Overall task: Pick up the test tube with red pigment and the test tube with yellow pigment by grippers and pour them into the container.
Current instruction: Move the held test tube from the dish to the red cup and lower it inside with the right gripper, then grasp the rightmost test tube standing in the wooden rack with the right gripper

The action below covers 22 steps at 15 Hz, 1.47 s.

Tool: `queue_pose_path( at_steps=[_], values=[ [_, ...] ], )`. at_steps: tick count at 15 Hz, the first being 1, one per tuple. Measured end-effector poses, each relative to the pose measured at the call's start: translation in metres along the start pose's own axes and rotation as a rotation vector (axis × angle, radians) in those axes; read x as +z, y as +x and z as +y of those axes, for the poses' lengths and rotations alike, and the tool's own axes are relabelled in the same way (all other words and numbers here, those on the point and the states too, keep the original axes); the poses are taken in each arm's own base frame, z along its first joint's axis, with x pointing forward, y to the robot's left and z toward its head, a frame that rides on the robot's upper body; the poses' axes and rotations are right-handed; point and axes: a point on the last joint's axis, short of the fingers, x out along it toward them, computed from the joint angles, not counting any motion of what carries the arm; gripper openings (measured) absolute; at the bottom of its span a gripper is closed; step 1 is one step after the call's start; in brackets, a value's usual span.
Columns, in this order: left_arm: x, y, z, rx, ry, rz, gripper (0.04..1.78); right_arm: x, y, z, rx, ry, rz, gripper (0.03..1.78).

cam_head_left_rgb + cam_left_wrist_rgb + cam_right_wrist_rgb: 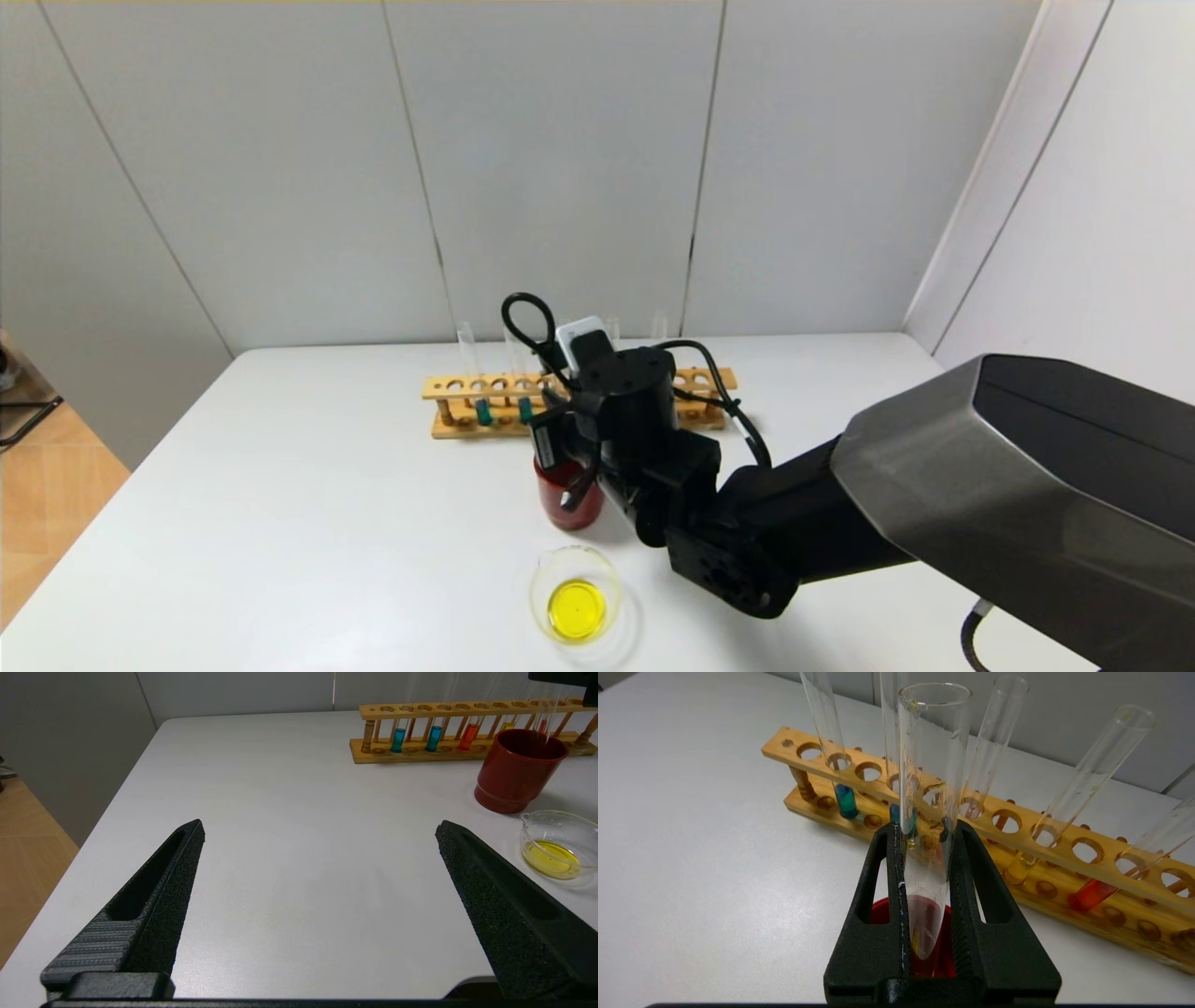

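Head view: the right end effector [560, 467] hangs over the dark red cup [569, 504], in front of the wooden rack [448, 387] on the white worktop [327, 513]. The container [576, 595], holding yellow liquid, sits nearer the robot, just beside the cup.

Left wrist view: the left end effector [320, 835] hovers high over bare worktop with its jaws spread wide, well apart from the rack. A test tube with red pigment [468, 735] stands in the rack beside two teal tubes [398, 739].

Right wrist view: the right end effector is clamped on an almost drained test tube [931, 812], upright above the cup. A test tube with yellow pigment [1069, 807] leans in the rack.
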Motion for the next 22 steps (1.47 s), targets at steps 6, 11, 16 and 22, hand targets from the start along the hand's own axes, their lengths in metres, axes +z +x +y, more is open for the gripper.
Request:
queue_pose_path(
  at_steps=[6, 11, 16, 22],
  values=[
    [0.0, 0.0, 0.0, 0.0, 0.0, 0.0, 1.75, -0.014, 0.005, 0.003, 0.032, -0.016, 0.037, 0.41],
    [0.0, 0.0, 0.0, -0.001, 0.0, 0.0, 1.75, -0.019, 0.006, 0.005, 0.036, -0.03, 0.042, 1.04],
    [0.0, 0.0, 0.0, 0.0, 0.0, 0.0, 1.75, -0.013, 0.003, 0.006, 0.032, -0.027, 0.027, 1.67],
    [0.0, 0.0, 0.0, 0.0, 0.0, 0.0, 1.75, 0.043, -0.035, -0.006, 0.032, 0.018, -0.087, 1.75]
  ],
)
